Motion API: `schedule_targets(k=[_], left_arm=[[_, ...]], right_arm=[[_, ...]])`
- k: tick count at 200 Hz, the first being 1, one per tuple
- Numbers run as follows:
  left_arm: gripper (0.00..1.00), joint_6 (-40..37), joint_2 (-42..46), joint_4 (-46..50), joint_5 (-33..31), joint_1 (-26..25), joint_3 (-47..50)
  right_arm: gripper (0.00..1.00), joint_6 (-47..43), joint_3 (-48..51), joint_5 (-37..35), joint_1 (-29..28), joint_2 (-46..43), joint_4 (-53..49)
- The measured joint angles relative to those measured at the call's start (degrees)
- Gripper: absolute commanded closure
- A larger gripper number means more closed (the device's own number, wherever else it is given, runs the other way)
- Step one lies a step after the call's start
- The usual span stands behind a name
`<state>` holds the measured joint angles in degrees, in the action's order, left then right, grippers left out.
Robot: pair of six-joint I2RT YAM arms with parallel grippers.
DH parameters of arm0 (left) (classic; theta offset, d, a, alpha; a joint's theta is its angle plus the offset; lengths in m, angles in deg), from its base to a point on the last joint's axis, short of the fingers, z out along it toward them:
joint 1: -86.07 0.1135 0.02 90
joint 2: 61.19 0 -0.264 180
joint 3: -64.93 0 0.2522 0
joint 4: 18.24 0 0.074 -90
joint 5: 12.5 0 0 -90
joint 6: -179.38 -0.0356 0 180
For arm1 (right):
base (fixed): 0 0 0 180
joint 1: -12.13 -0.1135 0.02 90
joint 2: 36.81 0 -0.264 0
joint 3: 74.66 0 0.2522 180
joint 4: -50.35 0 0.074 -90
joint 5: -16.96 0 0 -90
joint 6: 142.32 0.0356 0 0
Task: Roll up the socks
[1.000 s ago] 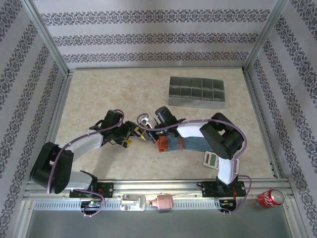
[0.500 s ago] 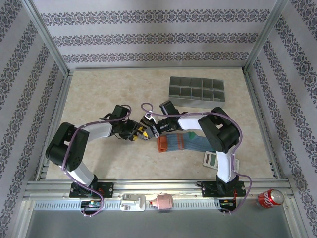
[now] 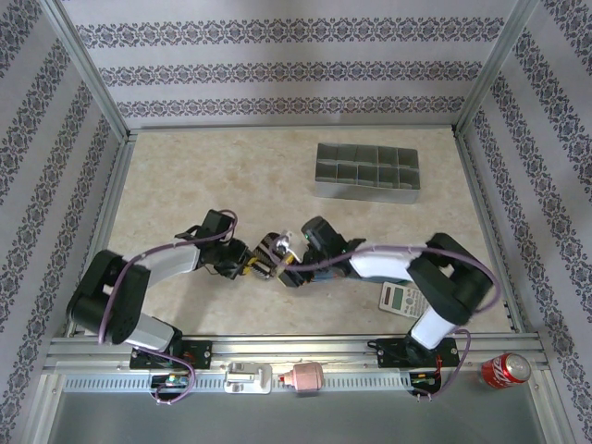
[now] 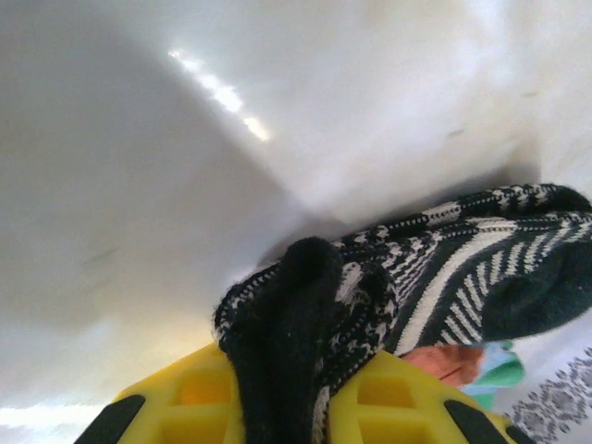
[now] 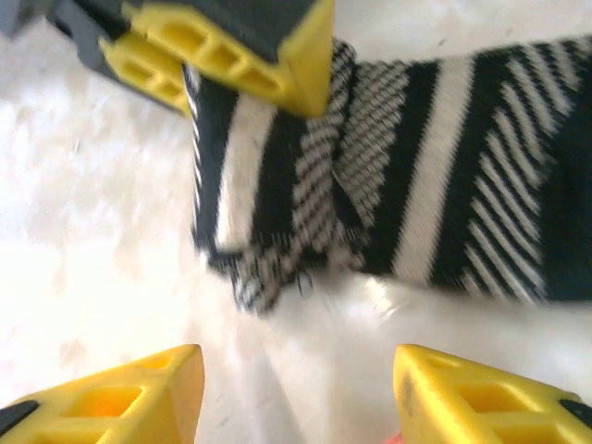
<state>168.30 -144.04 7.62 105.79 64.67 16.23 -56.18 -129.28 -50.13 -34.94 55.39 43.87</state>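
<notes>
One knitted black-and-beige striped sock (image 4: 444, 268) bunches in the clenched left claw (image 4: 294, 398); right claw (image 5: 296, 384) gapes, released.

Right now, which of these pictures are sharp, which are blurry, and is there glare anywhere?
Top external view: evenly lit, but the moving right arm is blurred, with only soft shadows beneath the arms on the table. Left wrist view: a bright streak of glare across the table, while the striped sock looks fairly sharp. Right wrist view: the striped sock is smeared and blurry, its pattern soft at the edges.

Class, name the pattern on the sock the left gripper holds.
Beige stripes on the black sock; clearest in the left wrist view.
</notes>
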Motion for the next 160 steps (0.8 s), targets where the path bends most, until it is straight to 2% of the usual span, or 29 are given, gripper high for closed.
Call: schedule_targets(k=[26, 64, 95, 131, 146, 160], left_arm=[[1.00, 0.9, 1.4, 4.5, -0.2, 0.0, -0.1], [1.00, 0.9, -0.9, 7.8, -0.2, 0.0, -3.0], [1.00, 0.7, -2.8, 10.1, 0.0, 0.0, -5.2], [1.00, 0.6, -3.2, 10.7, 0.2, 0.0, -5.7], [1.00, 0.6, -3.2, 10.7, 0.2, 0.0, -5.7], [1.00, 0.6, -3.2, 10.6, 0.2, 0.0, -5.7]], right_arm=[[0.40, -1.6, 1.4, -10.3, -7.6, -3.2, 1.2], [0.38, -2.9, -0.4, -23.5, -17.2, -1.0, 2.8], [0.37, -5.0, -6.2, -30.8, -18.7, 4.7, 3.3], [0.39, -7.1, -10.9, -34.2, -18.7, 9.6, 2.8], [0.44, -7.3, -12.0, -34.9, -18.7, 11.3, 2.6], [0.60, -7.5, -12.6, -35.1, -18.8, 12.5, 2.0]])
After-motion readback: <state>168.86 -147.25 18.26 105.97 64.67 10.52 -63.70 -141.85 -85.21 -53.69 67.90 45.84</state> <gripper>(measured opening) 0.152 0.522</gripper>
